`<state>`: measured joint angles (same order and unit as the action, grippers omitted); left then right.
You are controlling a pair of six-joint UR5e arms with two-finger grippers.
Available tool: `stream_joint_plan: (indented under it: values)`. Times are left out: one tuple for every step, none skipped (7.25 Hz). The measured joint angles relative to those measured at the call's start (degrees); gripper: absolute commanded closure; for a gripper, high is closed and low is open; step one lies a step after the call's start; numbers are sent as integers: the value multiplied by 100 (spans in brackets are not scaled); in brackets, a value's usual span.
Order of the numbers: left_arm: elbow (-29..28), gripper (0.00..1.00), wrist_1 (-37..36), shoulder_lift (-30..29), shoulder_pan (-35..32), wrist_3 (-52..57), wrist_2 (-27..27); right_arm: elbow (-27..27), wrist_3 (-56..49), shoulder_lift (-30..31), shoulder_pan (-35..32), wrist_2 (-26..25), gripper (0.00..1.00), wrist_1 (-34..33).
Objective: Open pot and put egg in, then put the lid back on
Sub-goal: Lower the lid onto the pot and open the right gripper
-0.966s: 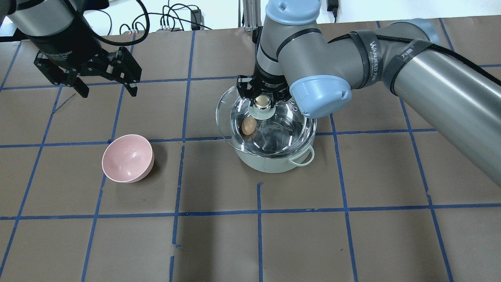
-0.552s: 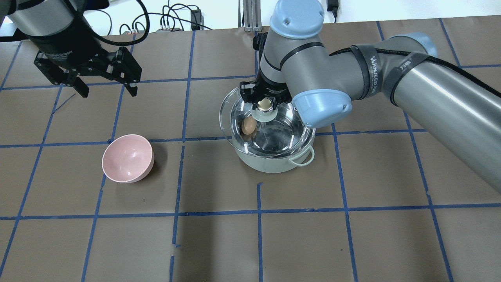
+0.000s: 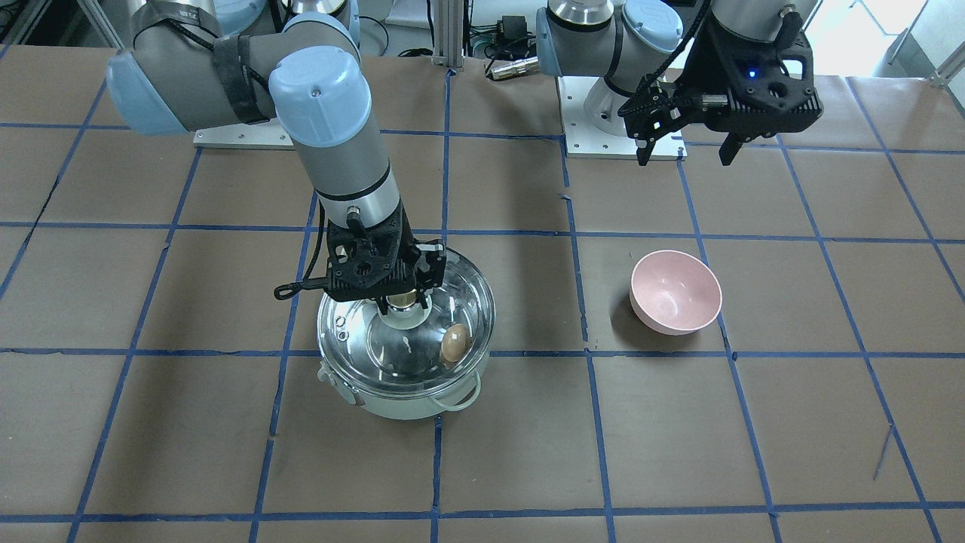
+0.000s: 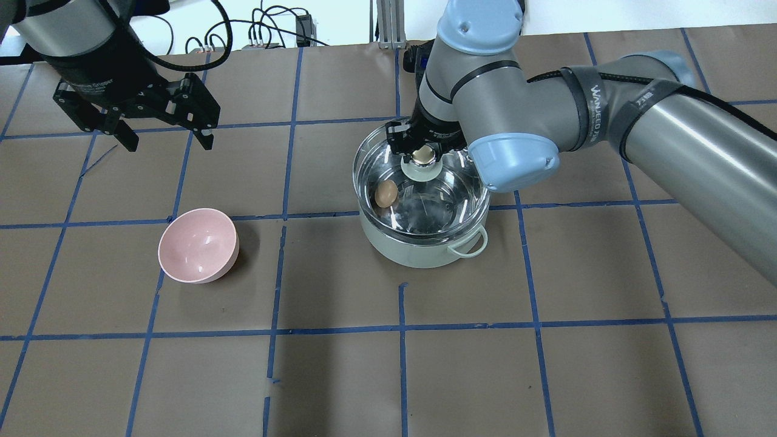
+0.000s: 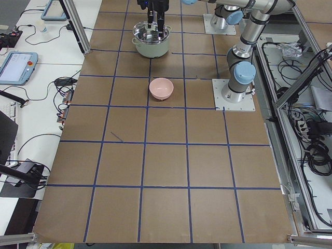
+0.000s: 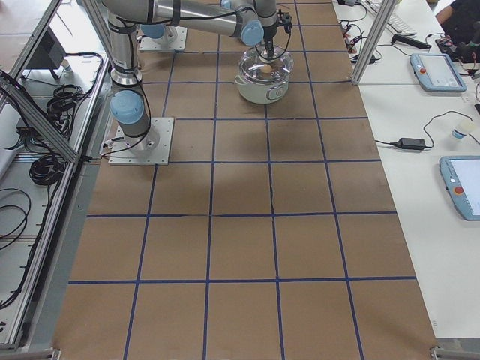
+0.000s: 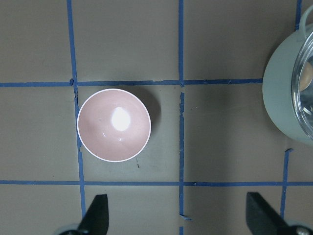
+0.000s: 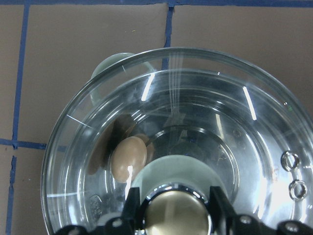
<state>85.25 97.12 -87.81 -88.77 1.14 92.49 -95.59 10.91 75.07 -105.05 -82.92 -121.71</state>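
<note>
The pale mint-green pot stands mid-table, also in the front view. The tan egg lies inside it and shows through the glass. My right gripper is shut on the cream-gold knob of the clear glass lid. It holds the lid over the pot's mouth, a little off-centre toward the back left. I cannot tell whether the lid touches the rim. My left gripper is open and empty, high above the table at the back left.
An empty pink bowl sits left of the pot, seen below in the left wrist view. The brown table has a grid of blue tape. Cables lie along its far edge.
My right gripper has carried the lid to the right, so it lines up more closely with the pot's rim. The left arm, egg and bowl have not moved.
</note>
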Motion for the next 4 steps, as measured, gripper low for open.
stream_joint_plan:
  values:
    - [1,0,0,0,0,0,0,-5,-12,1,39,12,78,11]
    - [1,0,0,0,0,0,3,-20,-11,4,55,20,78,17]
    - [1,0,0,0,0,0,5,-38,1,6,58,18,78,15]
    - [1,0,0,0,-3,0,5,-37,17,10,58,1,78,15]
